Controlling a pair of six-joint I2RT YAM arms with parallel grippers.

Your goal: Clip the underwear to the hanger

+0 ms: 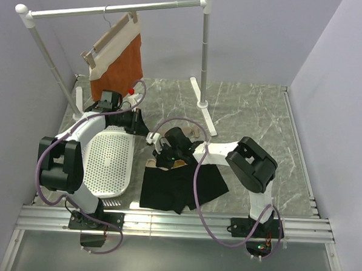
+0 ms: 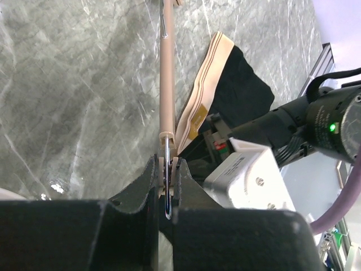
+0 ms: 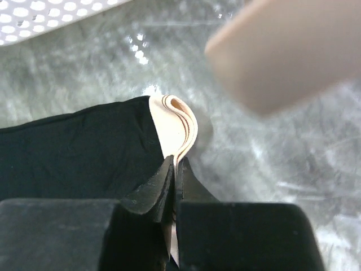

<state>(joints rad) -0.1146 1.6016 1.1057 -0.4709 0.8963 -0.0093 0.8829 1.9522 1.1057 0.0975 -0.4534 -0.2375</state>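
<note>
Left fingers (image 2: 141, 189) pinch the hanger (image 2: 166, 84); right fingers (image 3: 153, 192) pinch the underwear (image 3: 73, 141) at its waistband.

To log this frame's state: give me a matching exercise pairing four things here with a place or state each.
Things: 1 left gripper; 2 right gripper; 3 rust-orange garment; 4 white perforated tray.
States: A hangs from the white rail; B lies on the marble table; C shut on the pale wooden hanger; D shut on the tan waistband of the black underwear.
Pairs: 1-C; 2-D; 3-A; 4-B.
</note>
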